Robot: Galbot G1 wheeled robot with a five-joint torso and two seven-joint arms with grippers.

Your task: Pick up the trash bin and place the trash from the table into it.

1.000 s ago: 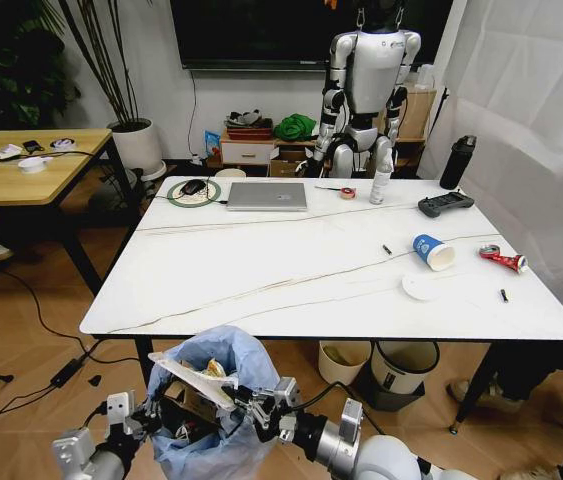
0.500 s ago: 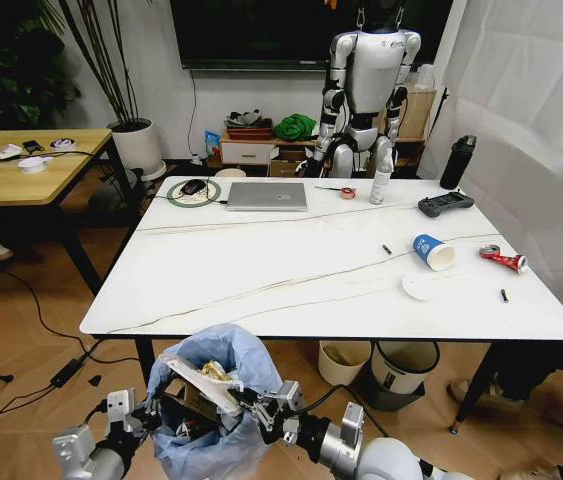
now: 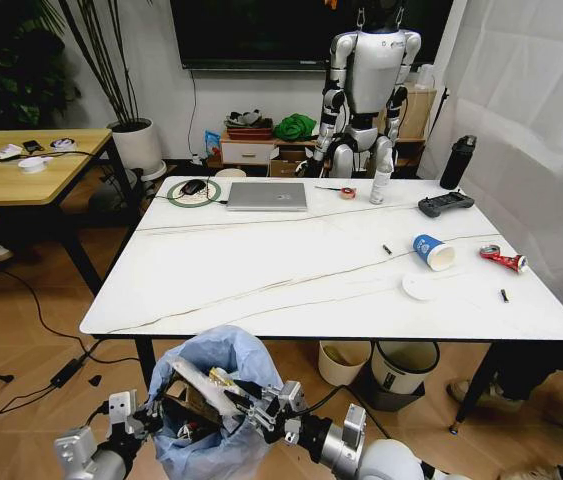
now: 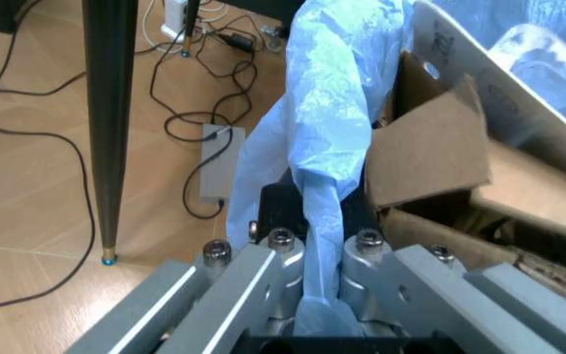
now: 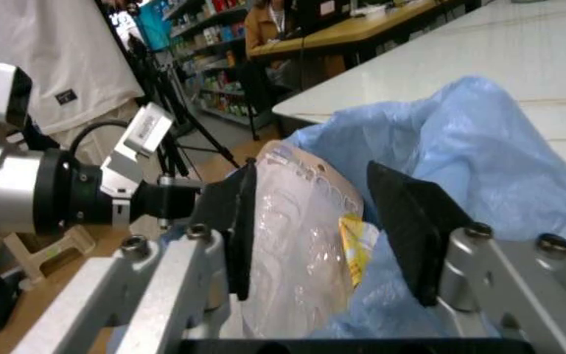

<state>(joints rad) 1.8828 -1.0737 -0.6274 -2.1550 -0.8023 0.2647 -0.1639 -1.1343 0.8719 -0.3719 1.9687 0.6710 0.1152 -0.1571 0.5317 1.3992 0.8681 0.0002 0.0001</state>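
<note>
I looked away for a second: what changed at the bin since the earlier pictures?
The clear plastic tray tipped from lying flat across the light-blue-bagged trash bin to slanting down into it, with the right gripper at its edge, fingers open. The left gripper stayed clamped on the bag. The blue paper cup, white disc and crushed red can lie unmoved on the marble table.

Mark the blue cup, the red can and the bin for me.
blue cup [image 3: 427, 247], head view, on its blue side.
red can [image 3: 502, 260], head view, mid-body.
bin [image 3: 223, 352], head view, blue bag at its rim.

The clear plastic tray [image 3: 204, 384] has tipped down into the trash bin [image 3: 211, 420].
</note>
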